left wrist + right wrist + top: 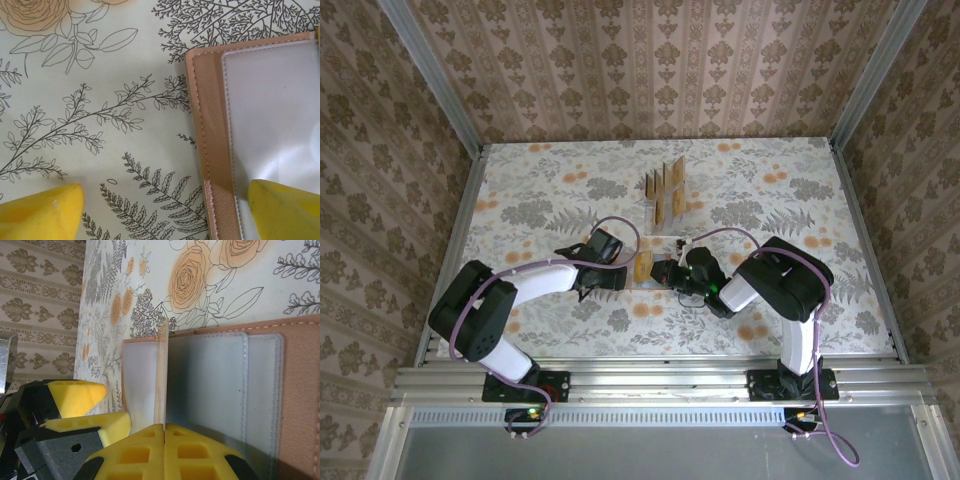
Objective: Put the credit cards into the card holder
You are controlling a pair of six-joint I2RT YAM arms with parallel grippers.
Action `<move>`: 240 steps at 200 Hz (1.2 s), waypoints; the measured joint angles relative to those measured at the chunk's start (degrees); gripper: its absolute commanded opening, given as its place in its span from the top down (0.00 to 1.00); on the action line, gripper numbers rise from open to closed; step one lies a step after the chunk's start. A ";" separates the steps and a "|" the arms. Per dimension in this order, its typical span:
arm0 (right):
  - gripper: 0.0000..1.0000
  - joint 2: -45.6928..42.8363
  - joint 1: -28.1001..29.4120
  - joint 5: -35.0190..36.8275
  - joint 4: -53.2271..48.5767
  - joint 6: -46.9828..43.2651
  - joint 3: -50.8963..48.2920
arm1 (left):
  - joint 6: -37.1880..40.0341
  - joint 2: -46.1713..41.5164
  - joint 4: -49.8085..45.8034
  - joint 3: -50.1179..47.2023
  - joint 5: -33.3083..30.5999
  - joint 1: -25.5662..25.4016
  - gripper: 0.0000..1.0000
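The card holder (295, 390) lies open on the table, its greyish clear pockets (210, 385) facing up. My right gripper (164, 430) is shut on one tan credit card (161, 375), seen edge-on and standing upright over the pockets. My left gripper (162, 200) is open and straddles the holder's stitched left edge (212, 150); one yellow finger (285, 210) rests over the clear pocket, the other (45, 212) over bare table. From above, both grippers (605, 268) (678, 272) meet mid-table around the held card (642, 265).
Several more tan credit cards (665, 185) stand upright in a clear stand at the back middle of the floral tablecloth (800, 200). Patterned walls enclose the table on three sides.
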 measured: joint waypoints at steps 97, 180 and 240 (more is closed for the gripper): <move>1.00 -0.87 -0.04 -0.13 0.96 0.00 -1.84 | 0.00 -0.07 -0.09 0.00 -0.13 0.00 0.14; 1.00 -5.64 -0.07 1.16 -3.58 -0.59 -4.11 | 0.00 -0.07 0.00 -0.09 -0.11 -0.02 0.14; 1.00 -6.12 -1.29 1.07 -3.28 -1.14 -6.03 | 0.00 -0.09 0.13 -0.15 -0.11 -0.02 0.14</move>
